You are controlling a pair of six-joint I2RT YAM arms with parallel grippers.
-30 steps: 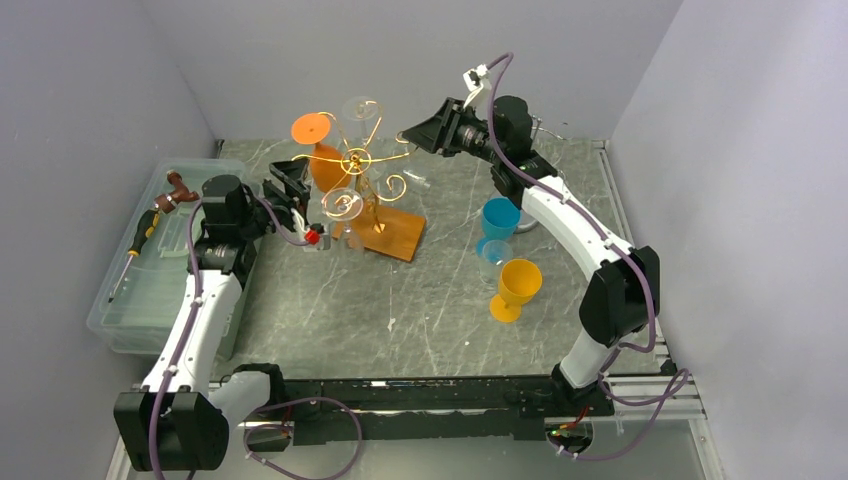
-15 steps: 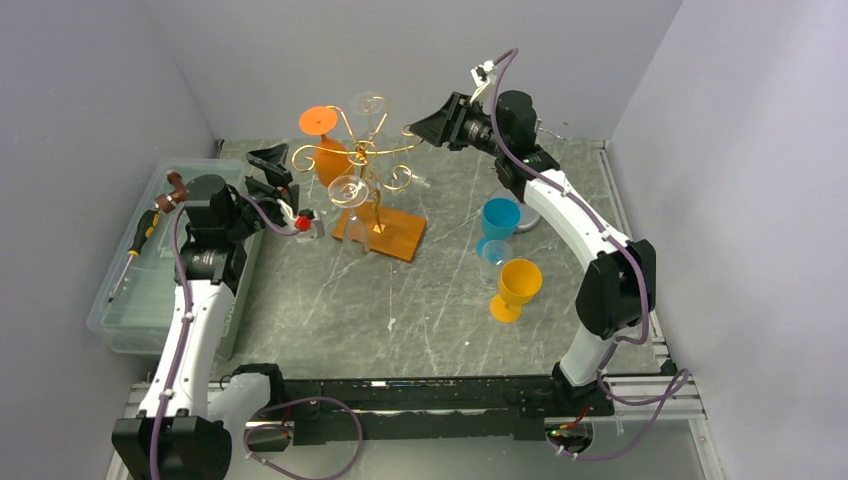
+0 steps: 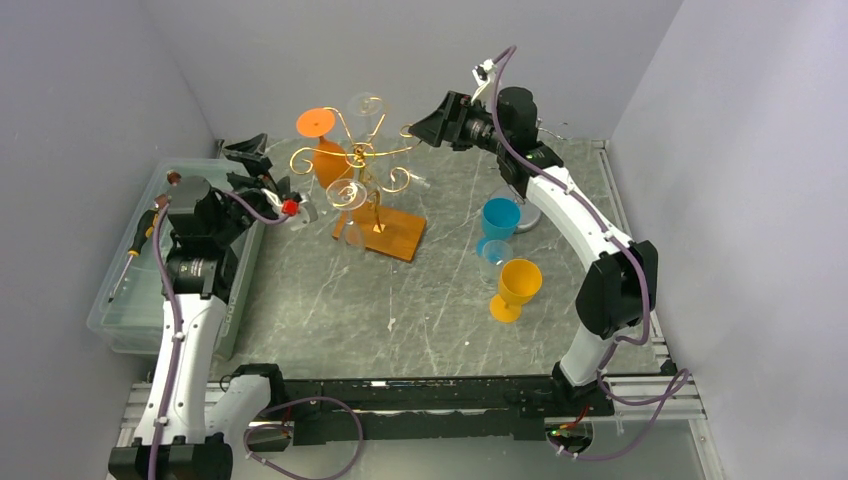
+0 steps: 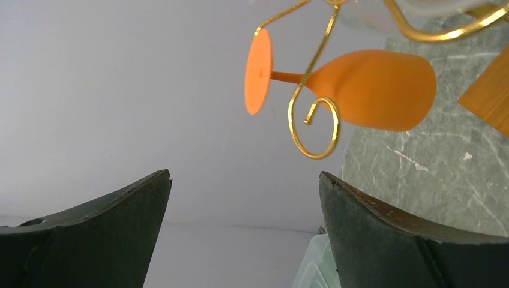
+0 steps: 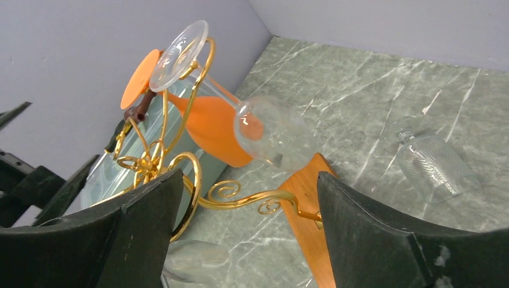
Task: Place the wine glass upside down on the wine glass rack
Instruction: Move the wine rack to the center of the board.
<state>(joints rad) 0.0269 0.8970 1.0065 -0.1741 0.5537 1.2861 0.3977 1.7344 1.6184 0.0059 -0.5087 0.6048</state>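
Left gripper point(image 4: 243, 175) has backed off the rack point(image 3: 392, 238), jaws apart; right gripper point(image 5: 249, 175) open but still at the rack. Orange wine glass point(image 4: 372, 90) hangs inverted; retreat clear looks next.

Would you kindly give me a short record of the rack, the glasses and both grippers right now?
rack: gold wire on a wooden base, upright
orange wine glass: hanging on rack, foot up
clear glasses: two on rack, foot up
left gripper: open, empty, apart from the rack
right gripper: open, empty, beside the rack
on table: blue cup, orange goblet, upright
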